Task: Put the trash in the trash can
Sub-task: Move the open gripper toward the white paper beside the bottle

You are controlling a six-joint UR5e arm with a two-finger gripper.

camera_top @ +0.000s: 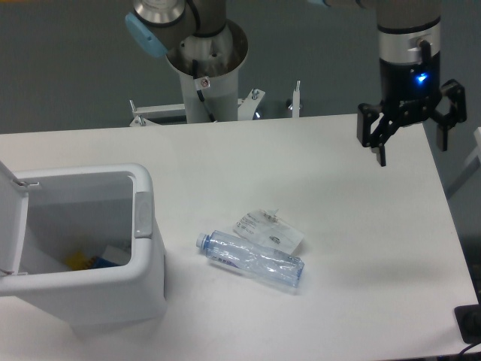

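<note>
A crushed clear plastic water bottle (252, 259) with a bluish tint lies on its side on the white table, cap end pointing left. Just behind it, partly under its far edge, lies a flat clear wrapper (268, 229) with dark print. The white trash can (143, 256) stands at the left front with its lid (9, 218) swung open to the left; something yellow and blue shows inside. My gripper (410, 150) hangs open and empty above the table's far right, well away from both pieces of trash.
The arm's grey base column (207, 64) stands behind the table's far edge with metal brackets (252, 101) beside it. The table's right edge (451, 218) runs close under the gripper. A dark object (470, 323) sits at the lower right corner.
</note>
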